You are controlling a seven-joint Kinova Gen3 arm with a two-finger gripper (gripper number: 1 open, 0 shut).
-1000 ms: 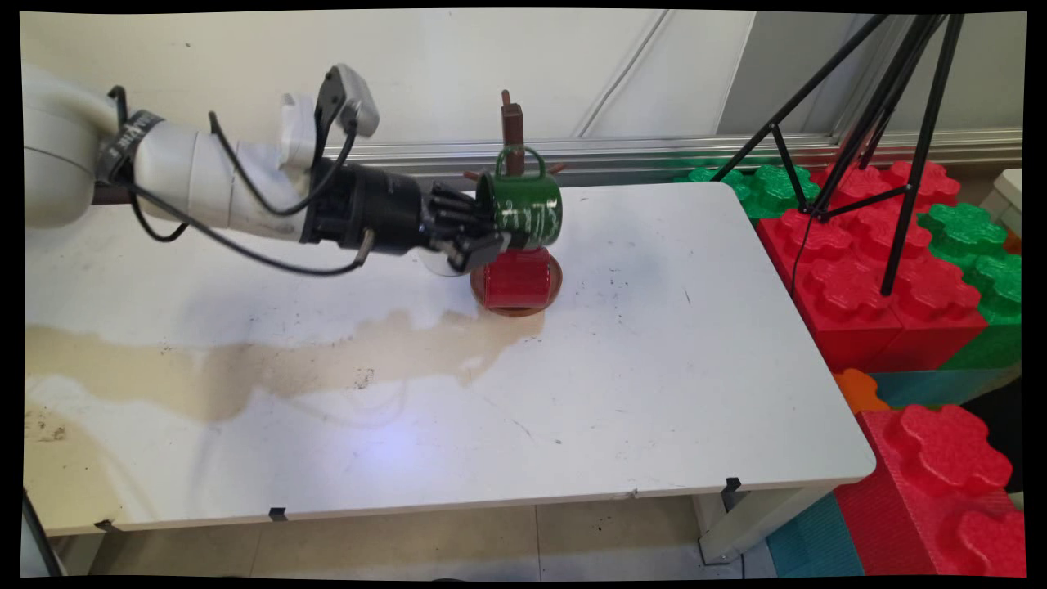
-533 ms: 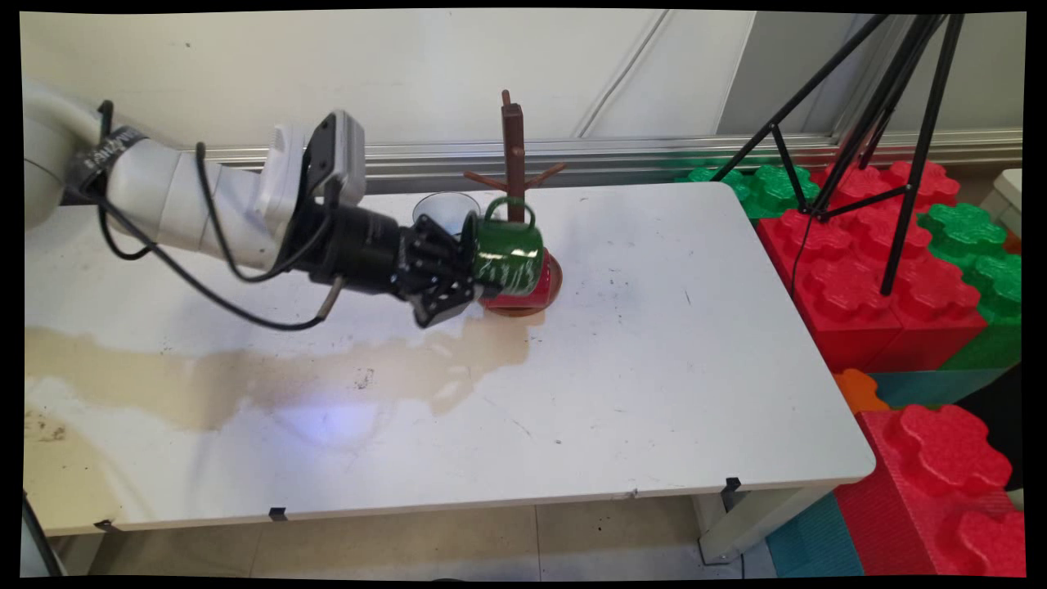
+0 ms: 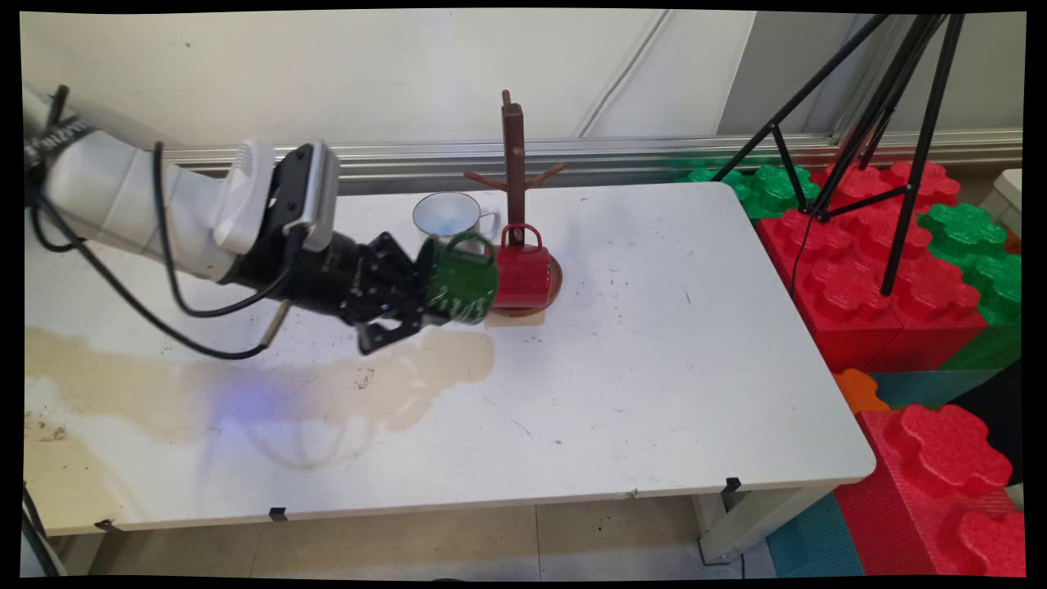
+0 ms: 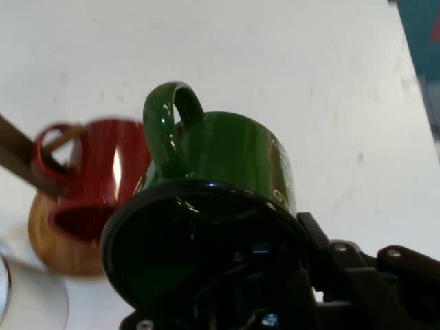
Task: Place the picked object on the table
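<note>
So the big move over the last second: the white arm with its black two-finger gripper [image 3: 425, 298] has swung down and back to the left, pulling the glossy green enamel mug [image 3: 460, 279] away from the top of the dark brown wooden mug tree [image 3: 514, 151]. A second ago the mug was up level with the pegs; now it's low, just above the white tabletop [image 3: 654, 368], lying on its side with the handle up, right beside the red ceramic mug [image 3: 523, 274] that hangs on a low peg above the tree's round wooden base. My read is the green mug has come off the rack rather than gone onto it.

The fingers are clamped on the green mug's rim, one inside the mouth and one outside, as the hand view shows [image 4: 206, 227].

The arm pulling back also uncovered the white enamel mug [image 3: 448, 214] behind the green one.

Writing: there are pale markings on the green mug's side, too small to read. The lettering on the arm's band isn't legible either.
</note>
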